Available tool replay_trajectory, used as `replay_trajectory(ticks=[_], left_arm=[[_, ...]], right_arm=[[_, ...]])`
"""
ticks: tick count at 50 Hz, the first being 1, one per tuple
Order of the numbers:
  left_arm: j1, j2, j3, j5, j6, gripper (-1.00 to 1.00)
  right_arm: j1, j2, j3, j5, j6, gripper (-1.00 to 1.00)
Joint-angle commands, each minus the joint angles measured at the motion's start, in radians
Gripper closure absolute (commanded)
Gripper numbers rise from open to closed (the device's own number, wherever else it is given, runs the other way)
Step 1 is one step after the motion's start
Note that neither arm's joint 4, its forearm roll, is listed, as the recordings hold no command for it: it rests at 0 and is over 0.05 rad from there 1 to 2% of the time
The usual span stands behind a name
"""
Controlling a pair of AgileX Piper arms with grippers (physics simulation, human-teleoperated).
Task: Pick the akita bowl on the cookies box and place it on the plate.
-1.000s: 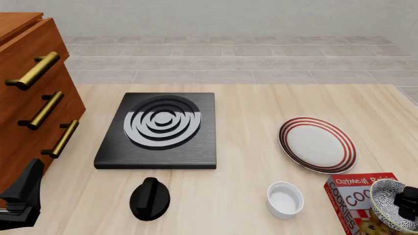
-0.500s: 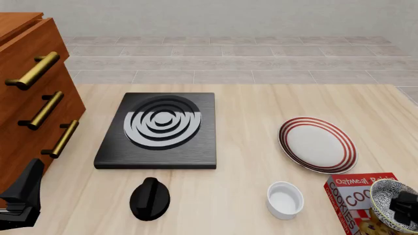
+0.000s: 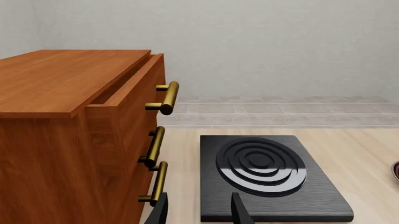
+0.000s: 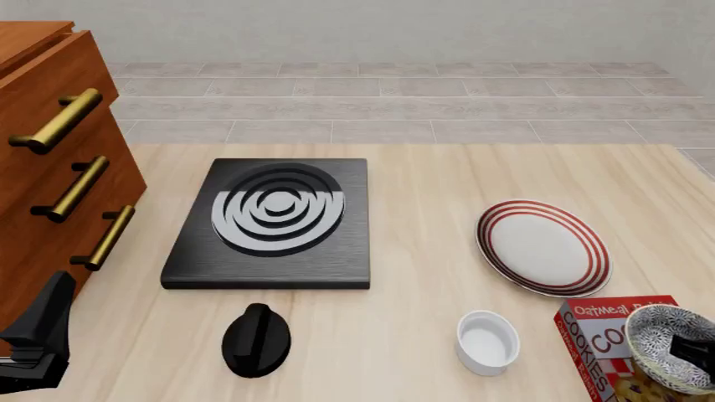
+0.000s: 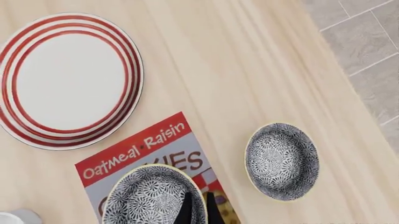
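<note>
1. Nearest the camera at the table's right corner, the right gripper (image 4: 695,347) pinches the near rim of the bowl (image 4: 668,347), its two dark fingers (image 5: 187,209) closed tight on the rim, one inside and one outside.
2. The bowl, held by the gripper, is over the red cookies box (image 4: 612,342), hiding part of the lettering; whether it rests on the carton or is just clear of it cannot be told.
3. At the near left edge, the left gripper (image 3: 199,210) hangs low beside the wooden drawers (image 4: 50,180), its fingers parted with nothing between them.
4. A white ramekin (image 4: 488,341) sits just left of the box, and a black knob (image 4: 256,339) lies further left.
5. A second speckled bowl (image 5: 281,161) sits on the bare table beside the box, seen only in the right wrist view.
6. Beyond the box, the red-ringed plate (image 4: 543,247) lies bare on the wood.
7. Further back and left, the black stove slab (image 4: 271,223) lies flat beside the drawers.
</note>
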Motion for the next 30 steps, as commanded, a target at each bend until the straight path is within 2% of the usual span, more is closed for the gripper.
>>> replay_trajectory(ticks=[1,10,17,30], left_arm=[[0.000,0.000,0.000,0.000,0.000,-1.00],[0.000,0.000,0.000,0.000,0.000,-1.00],[0.000,0.000,0.000,0.000,0.000,-1.00],[0.000,0.000,0.000,0.000,0.000,-1.00]], right_arm=[[0.015,-0.059,-0.021,0.066,0.034,1.00],[0.084,-0.178,-0.078,0.204,0.109,1.00],[0.192,-0.302,-0.160,0.351,0.191,1.00],[0.270,-0.327,-0.230,0.394,0.274,1.00]])
